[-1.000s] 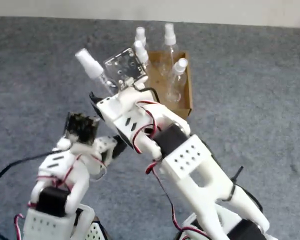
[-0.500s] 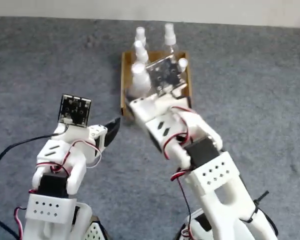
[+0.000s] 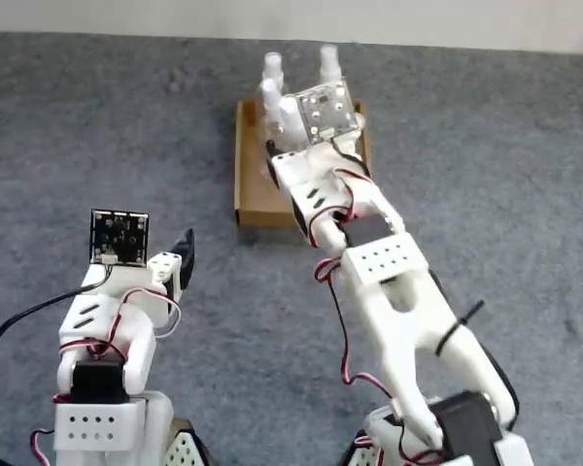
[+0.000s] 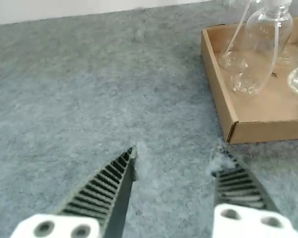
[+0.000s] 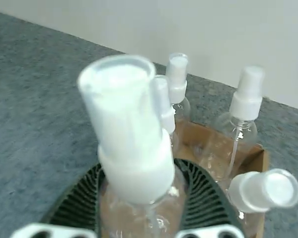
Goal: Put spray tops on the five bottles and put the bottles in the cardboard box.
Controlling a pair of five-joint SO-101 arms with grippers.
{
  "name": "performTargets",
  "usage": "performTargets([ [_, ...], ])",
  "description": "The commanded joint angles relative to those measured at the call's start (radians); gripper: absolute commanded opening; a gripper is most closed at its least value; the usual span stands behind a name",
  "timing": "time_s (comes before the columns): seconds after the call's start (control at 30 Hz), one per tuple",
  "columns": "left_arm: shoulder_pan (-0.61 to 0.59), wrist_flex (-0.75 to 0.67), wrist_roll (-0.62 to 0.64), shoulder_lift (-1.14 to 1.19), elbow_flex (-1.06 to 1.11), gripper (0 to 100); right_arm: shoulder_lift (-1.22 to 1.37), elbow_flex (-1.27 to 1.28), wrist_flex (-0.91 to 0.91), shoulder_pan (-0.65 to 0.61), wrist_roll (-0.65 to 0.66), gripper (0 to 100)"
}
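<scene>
Lowering is the step in hand, by my read: the right gripper [image 5: 139, 173] is clamping its ribbed fingers around the fifth bottle [image 5: 131, 124], spray top already on, and is holding it above the cardboard box [image 3: 251, 194] with the cap leaning to one side. Doing it well is calling for a slow, straight descent onto bare box floor (the capped neighbour [image 5: 264, 191] is sitting just beside the jaws, so a wide opening is risking a knock), with release only once the base is resting. The right arm is stretching far forward, its wrist hanging over the box. The left gripper [image 4: 178, 156] is hovering spread and gripping nothing, low over the carpet [image 4: 64, 89] near the box's corner.
</scene>
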Motion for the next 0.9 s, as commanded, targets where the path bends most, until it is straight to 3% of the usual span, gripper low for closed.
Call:
performTargets([
  [0.0, -0.001, -0.009, -0.006, -0.012, -0.002, 19, 0.028, -0.035, -0.077, 0.010, 0.009, 0.3],
  [0.87, 0.021, -0.009, -0.006, -0.019, 0.018, 19, 0.275, -0.056, -0.185, -0.019, -0.060, 0.3],
])
